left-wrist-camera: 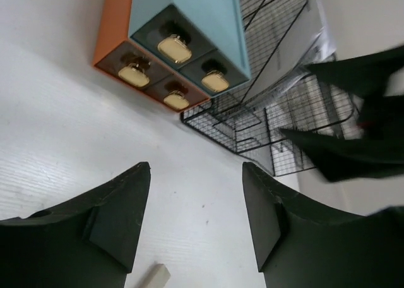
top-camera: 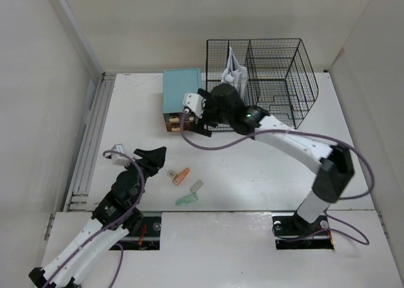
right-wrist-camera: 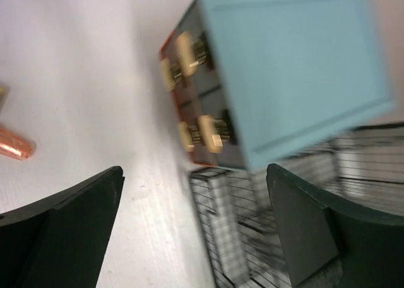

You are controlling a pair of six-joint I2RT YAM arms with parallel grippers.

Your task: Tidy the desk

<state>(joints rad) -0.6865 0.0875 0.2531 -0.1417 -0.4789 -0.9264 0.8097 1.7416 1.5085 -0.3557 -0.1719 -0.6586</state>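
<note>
The white desk (top-camera: 252,168) holds small loose items near its front: a beige piece (top-camera: 171,173), an orange piece (top-camera: 182,175), a grey piece (top-camera: 197,186) and a green piece (top-camera: 186,200). My left gripper (top-camera: 153,156) is open and empty, just left of them; in the left wrist view my gripper (left-wrist-camera: 196,174) hangs over bare desk with the beige piece (left-wrist-camera: 153,276) below it. My right gripper (top-camera: 192,114) is open and empty at the front of the teal-topped drawer box (top-camera: 180,98). The right wrist view (right-wrist-camera: 194,174) shows the box (right-wrist-camera: 284,67) and the orange piece (right-wrist-camera: 16,146).
A black wire-mesh rack (top-camera: 265,79) with white papers (top-camera: 232,70) stands at the back, right of the drawer box. The box (left-wrist-camera: 183,35) has gold knobs and stands against the rack (left-wrist-camera: 278,124). A ribbed metal rail (top-camera: 91,143) runs along the left edge. Pale walls surround the desk.
</note>
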